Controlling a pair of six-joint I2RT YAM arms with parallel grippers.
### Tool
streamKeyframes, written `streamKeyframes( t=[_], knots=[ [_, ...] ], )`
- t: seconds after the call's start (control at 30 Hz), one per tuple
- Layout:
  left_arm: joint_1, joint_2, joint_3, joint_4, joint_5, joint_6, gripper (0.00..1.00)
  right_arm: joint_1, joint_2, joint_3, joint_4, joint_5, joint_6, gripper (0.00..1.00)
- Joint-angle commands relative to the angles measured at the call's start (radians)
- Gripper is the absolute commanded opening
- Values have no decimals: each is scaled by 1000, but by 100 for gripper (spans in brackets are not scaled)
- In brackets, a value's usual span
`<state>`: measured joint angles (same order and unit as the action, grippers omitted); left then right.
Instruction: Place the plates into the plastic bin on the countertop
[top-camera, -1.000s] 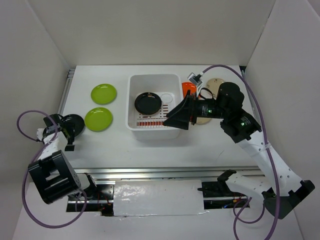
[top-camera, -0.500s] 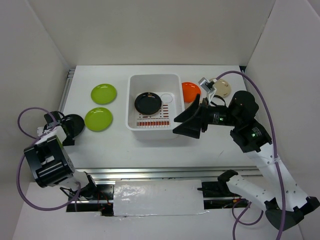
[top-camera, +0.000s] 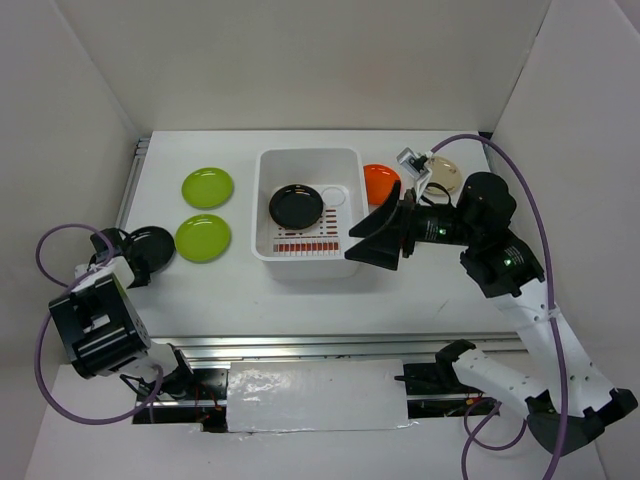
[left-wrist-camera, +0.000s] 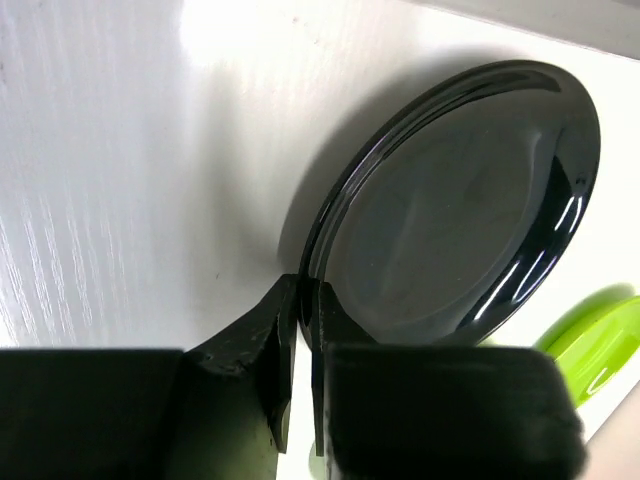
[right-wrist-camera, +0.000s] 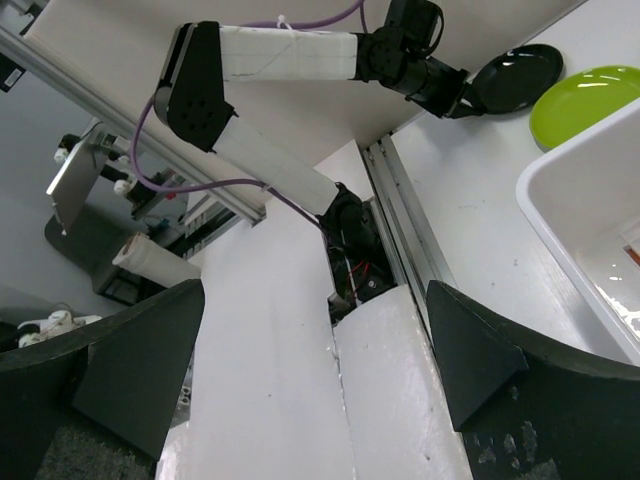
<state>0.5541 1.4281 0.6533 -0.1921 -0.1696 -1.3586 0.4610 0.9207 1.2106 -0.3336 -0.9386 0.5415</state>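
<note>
A glossy black plate lies at the left edge of the countertop, and my left gripper is shut on its near rim. In the left wrist view both fingers pinch the black plate's edge. Two lime green plates lie to its right. The white plastic bin holds another black plate. An orange plate and a cream plate lie right of the bin. My right gripper hangs open and empty over the bin's right front corner.
The right wrist view looks past the open right gripper to the metal rail, the left arm and the bin's corner. White walls enclose the countertop on three sides.
My left gripper has closed onto the black plate's rim. The right gripper has barely moved over the bin and stays open.
</note>
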Motion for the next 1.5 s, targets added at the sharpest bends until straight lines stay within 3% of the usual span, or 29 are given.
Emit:
streamKeyframes(
  t=[0.0,0.27,0.5,0.73,0.93,1.0,1.1,1.2,1.3,1.33,1.4,1.43,1.47],
  knots=[
    [3,-18,-3,-52,1,-13,0,-7,4,50,-27,1,-23,100],
    [4,-239,121,-84,8,30,0,-15,35,43,-12,26,-6,100],
    [-40,-316,229,-6,299,180,0,-8,157,87,18,182,32,100],
    [-267,-310,368,62,612,231,0,18,447,385,-22,306,9,100],
    [-486,-238,548,-15,728,260,0,42,786,795,-295,506,-75,100],
    [-525,-230,566,-1,758,240,0,42,866,849,-329,520,-83,99],
    [-546,-201,600,-23,814,240,0,48,862,776,-296,538,-75,97],
    [-592,-182,609,-7,848,234,0,45,827,703,-234,541,-58,84],
    [-617,-157,632,-39,868,253,0,44,814,679,-208,535,-55,62],
    [-622,-152,650,-62,864,278,0,47,810,675,-203,537,-52,35],
    [-626,-146,664,-110,848,302,1,50,790,646,-187,546,-43,1],
    [-625,-147,686,-142,829,334,11,50,779,633,-182,563,-40,0],
    [-614,-149,700,-203,770,352,47,48,768,604,-180,578,-29,0]
  ],
)
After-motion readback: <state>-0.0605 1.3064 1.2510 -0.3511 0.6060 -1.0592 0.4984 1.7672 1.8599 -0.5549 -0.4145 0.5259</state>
